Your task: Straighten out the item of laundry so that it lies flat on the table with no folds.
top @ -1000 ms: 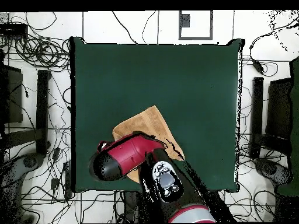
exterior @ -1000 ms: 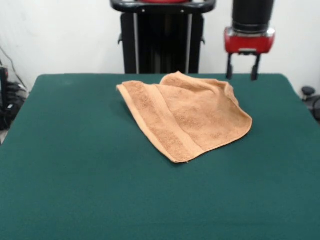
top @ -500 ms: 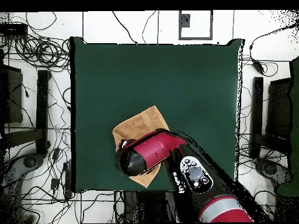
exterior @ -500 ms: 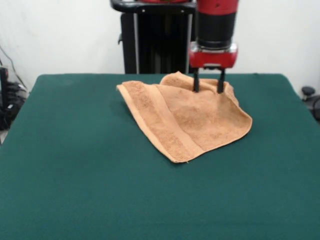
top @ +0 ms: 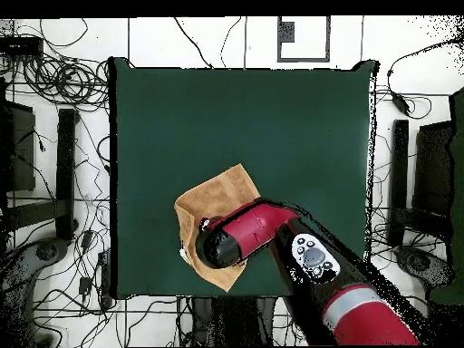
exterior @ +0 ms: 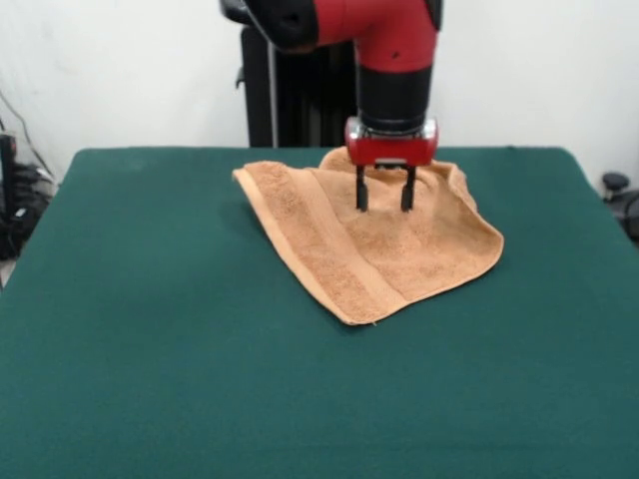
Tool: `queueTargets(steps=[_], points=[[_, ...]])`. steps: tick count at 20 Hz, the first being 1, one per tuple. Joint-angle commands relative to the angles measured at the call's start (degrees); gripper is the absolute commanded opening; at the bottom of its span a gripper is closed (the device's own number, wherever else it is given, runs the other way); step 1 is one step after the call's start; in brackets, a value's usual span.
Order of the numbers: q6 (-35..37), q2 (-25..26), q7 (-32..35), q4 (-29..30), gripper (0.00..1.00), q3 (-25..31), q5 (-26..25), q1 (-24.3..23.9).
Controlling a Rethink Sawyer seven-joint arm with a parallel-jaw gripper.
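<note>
We are viewing the towel (exterior: pixel 369 235) lying on the green worktop (exterior: pixel 150 379), toward the edge nearest the robot's pedestal and well apart from the opposite edge. In the overhead view the towel (top: pixel 210 199) is sitting close to that same edge, nearer one side of the worktop than the other, with the red arm (top: pixel 272 240) covering much of it. The cloth is not flat: one flap, carrying the woven band (exterior: pixel 319 244), is lying doubled over the rest, and the rim facing the pedestal is standing up in a low ridge.

We are judging the step in hand to be the approach to a grasp. To do it well, we are advising that the gripper (exterior: pixel 381 205) pinch only the upper layer, close to a free edge or corner of the folded flap, and not the middle of the cloth, where both layers would rise together. Once held, the flap should be carried outward across the worktop, away from the fold line, low enough that the lower layer is not dragged along.

The gripper is hanging vertically over the upper middle of the towel. Its two dark fingers (exterior: pixel 360 190) are standing apart, with a clear gap between them, and nothing is held. Whether the tips are already touching the terry surface or hanging just above it, we cannot tell from either view.
</note>
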Motion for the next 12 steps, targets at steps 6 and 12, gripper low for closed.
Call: queueTargets(steps=[6, 12], points=[[0.1, 9.7, -13.9, -7.9, 1.0, 3.2, -9.8, 1.0], [-1.5, 13.0, -11.3, -9.6, 1.0, 0.4, -14.1, 2.2]])
